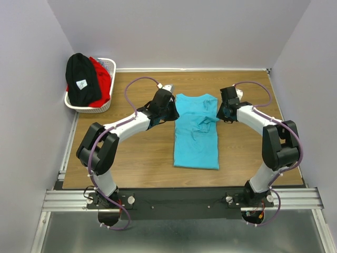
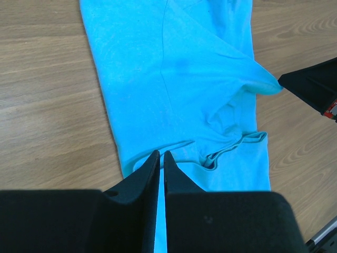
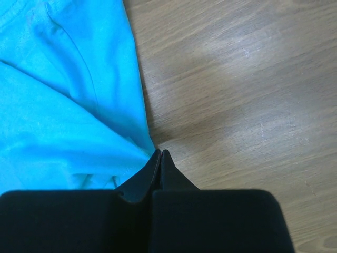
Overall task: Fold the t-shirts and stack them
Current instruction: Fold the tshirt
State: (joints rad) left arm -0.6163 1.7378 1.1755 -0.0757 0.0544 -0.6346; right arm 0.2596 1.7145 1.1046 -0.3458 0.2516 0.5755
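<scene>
Bright turquoise short-sleeved cloth t-shirt [image 1: 196, 139] lies on the wooden desk [image 1: 131, 158], long axis running near-to-far between the arms, left gripper [image 2: 161, 154] jaws shut and empty above its left edge, right gripper [image 3: 160, 153] jaws pinched on its right edge, both toward the far end, equally near.

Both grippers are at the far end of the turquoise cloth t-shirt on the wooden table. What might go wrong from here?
The right gripper pinches only the very edge of the turquoise cloth t-shirt, so it may slip free when lifted. A rumpled fold sits between the grippers, so folding now could trap creases. The left gripper holds no cloth; an uneven pull might skew the shirt.
</scene>
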